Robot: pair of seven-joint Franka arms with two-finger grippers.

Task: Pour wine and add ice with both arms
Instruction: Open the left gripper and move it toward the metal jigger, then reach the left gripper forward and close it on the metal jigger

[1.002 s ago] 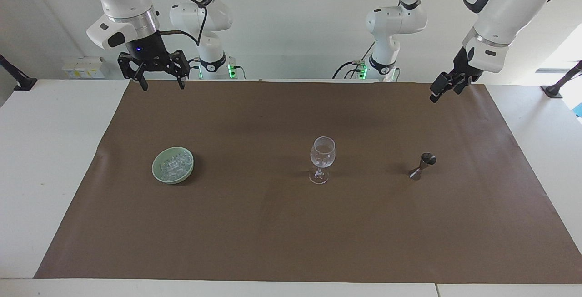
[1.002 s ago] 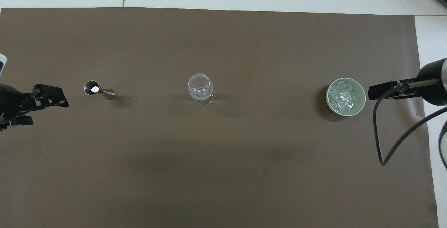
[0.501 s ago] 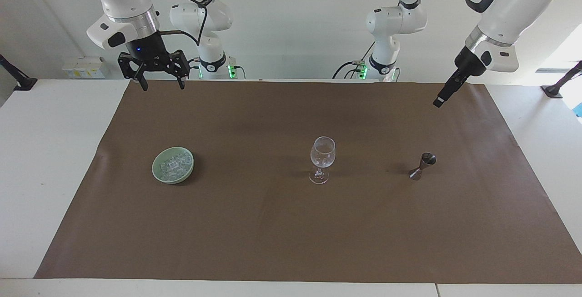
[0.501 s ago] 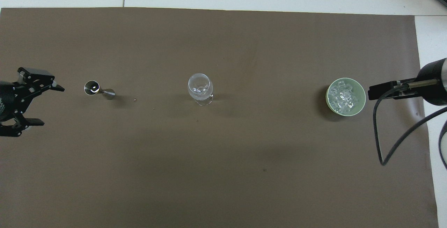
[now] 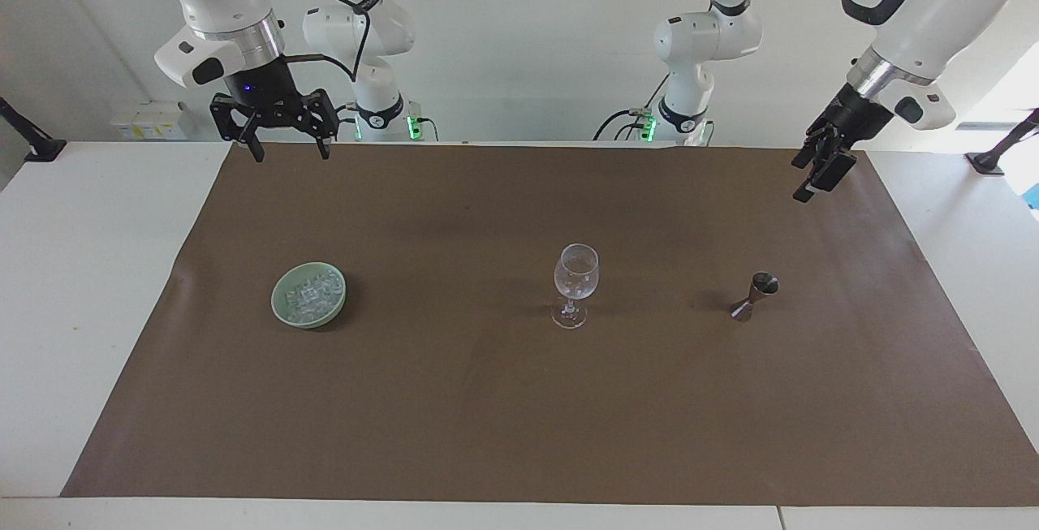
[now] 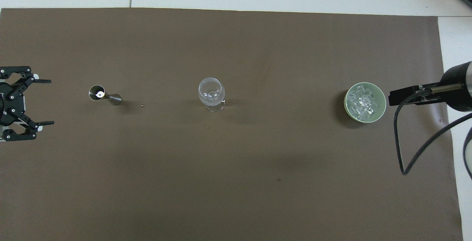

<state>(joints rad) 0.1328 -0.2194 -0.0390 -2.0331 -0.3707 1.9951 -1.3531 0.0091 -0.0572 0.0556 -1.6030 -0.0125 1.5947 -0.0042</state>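
No readable writing is showing anywhere; a brown paper sheet (image 5: 519,400) is covering the white table (image 5: 73,286) before a pale wall. The heap of small clear ice cubes (image 6: 363,101) is sitting in a pale green bowl (image 6: 382,110) toward the right arm's end, beside a clear stemmed wine glass (image 5: 575,282) and a small metal jigger (image 5: 755,295). The black right gripper (image 5: 286,148) and black left gripper (image 6: 40,102) are hanging over the sheet, fingers spread, holding nothing.

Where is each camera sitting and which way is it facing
Facing view: high across the table, looking back at the robots; both white arms with their bases show, the left pincer and right pincer raised over the brown mat.
Overhead view: high above the robots' end, looking forward and steeply down; only the open left pincer and the right pincer with its cable show.
Shared: the clear stemmed wine glass, the small metal jigger and the pale green bowl of clear ice cubes, mirrored between views.
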